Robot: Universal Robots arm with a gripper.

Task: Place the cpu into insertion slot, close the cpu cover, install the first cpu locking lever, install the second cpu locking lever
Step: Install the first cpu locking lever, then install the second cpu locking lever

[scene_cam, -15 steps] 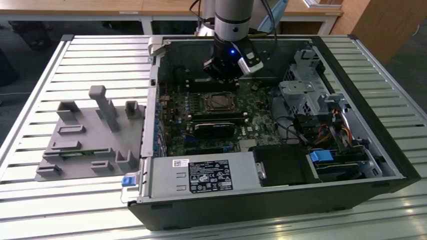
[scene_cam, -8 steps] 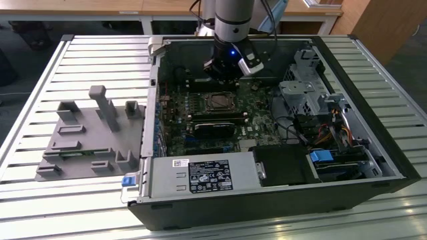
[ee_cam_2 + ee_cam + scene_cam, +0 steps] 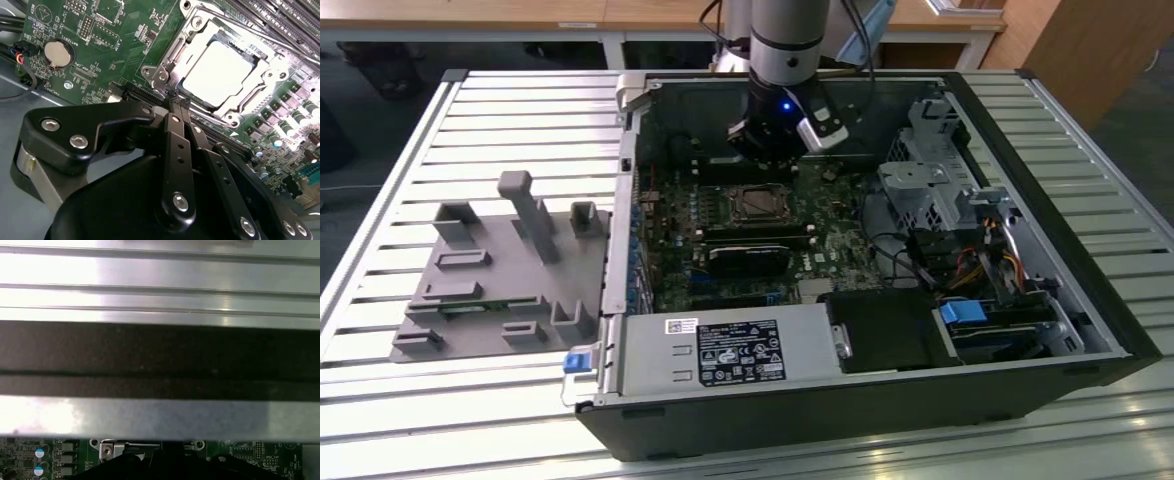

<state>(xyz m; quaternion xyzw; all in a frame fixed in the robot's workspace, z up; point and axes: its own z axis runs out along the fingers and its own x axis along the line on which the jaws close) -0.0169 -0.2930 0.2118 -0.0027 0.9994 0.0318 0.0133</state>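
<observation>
With the cpu (image 3: 216, 72) already seated in its socket and the cpu cover (image 3: 260, 75) lying flat around it as a silvery frame, the chip's pale top shows through the window in the second wrist view. Socket sits just ahead of the gripper (image 3: 176, 104), beyond the fingertips, on the green motherboard (image 3: 100, 45). Fingers are pressed together, nothing visibly held, tips low at the socket's near edge, by the small metal latch corner (image 3: 159, 76); whether they touch a locking lever can't be told. A coin battery (image 3: 57, 54) lies off to one side of the hand. In the exterior view the arm (image 3: 787, 40) reaches down into the open computer case (image 3: 1067, 300), gripper above the socket (image 3: 757, 204).

Risk, as a judgement: the tips are close to the cover's edge, so a slightly off push could slip off the thin lever, scrape the board or leave the cover unlatched.
</observation>
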